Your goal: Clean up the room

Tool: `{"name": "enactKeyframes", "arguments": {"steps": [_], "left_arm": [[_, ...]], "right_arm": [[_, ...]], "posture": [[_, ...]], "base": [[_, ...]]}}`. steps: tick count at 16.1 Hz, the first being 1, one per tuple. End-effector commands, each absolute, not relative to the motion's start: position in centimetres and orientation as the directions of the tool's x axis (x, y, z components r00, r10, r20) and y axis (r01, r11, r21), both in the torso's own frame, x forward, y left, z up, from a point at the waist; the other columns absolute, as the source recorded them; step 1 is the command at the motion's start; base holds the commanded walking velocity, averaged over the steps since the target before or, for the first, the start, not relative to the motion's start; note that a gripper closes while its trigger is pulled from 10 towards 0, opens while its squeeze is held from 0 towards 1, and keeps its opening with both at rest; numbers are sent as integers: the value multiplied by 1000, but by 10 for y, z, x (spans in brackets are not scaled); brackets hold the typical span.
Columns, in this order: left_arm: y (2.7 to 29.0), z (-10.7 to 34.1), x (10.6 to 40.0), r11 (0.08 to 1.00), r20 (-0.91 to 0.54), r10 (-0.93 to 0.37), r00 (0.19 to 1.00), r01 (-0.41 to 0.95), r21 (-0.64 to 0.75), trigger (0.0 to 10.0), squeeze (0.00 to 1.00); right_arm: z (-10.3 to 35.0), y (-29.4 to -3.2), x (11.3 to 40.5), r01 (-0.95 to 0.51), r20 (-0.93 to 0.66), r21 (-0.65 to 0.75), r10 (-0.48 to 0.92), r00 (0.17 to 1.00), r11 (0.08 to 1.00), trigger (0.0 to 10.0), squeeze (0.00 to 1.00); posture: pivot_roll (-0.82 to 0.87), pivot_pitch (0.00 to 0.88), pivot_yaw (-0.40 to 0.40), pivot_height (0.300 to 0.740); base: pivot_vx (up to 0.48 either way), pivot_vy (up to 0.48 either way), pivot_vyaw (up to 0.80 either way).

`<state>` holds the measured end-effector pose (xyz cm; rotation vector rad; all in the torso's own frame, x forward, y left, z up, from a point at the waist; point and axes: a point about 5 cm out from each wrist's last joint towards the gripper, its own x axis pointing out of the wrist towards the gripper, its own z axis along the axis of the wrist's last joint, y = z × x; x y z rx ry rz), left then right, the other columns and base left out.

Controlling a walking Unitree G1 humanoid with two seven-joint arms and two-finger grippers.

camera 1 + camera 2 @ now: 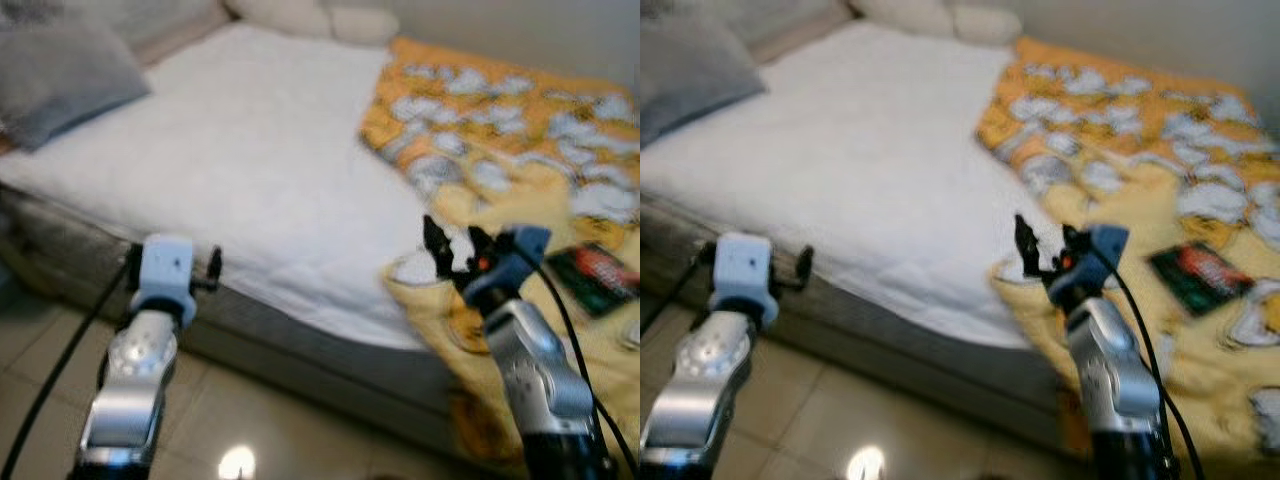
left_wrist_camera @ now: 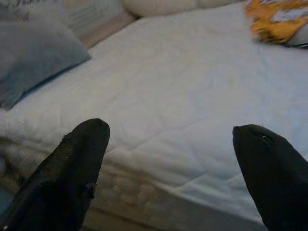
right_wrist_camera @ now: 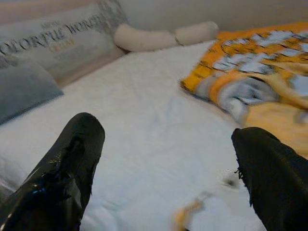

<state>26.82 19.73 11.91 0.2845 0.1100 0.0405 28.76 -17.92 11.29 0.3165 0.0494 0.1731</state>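
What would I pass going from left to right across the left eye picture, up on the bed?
Grey pillow → bare white mattress → orange and yellow patterned blanket → dark green and red packet lying on the blanket near the right edge.

I am operating in a home bedroom. A bed [image 1: 250,190] with a white quilted mattress cover occupies most of the view, with a grey pillow [image 1: 60,80] and cream bolsters [image 1: 310,18] at its head. An orange patterned blanket [image 1: 510,130] covers one side. The floor [image 1: 60,350] is tiled.
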Motion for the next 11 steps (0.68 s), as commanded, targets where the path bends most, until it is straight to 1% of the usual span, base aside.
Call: {"name": "enactKeyframes", "arguments": {"steps": [1, 2, 6, 11], "left_arm": [[189, 118, 269, 961, -105, 29, 994, 2, 278, 10000, 1000], [189, 118, 269, 960, -106, 28, 994, 3, 280, 10000, 1000], [189, 117, 269, 958, -110, 24, 994, 9, 288, 10000, 1000], [188, 115, 268, 956, -112, 16, 994, 18, 294, 10000, 1000]], "right_arm": [[108, -187, 287, -120, -53, 283, 141, 989, 951, 10000, 1000], [107, -186, 287, -120, -39, 250, 134, 990, 961, 10000, 1000], [100, -184, 285, -120, -83, 257, 145, 986, 959, 10000, 1000], [94, -182, 284, -126, -123, 260, 163, 979, 957, 10000, 1000]], "posture": [[-55, 0, -46, 740], [-52, 0, -47, 740], [-50, 0, -48, 740], [-51, 0, -47, 740]], "base": [[0, -480, 0], [0, -480, 0], [0, -480, 0], [0, -480, 799]]}}
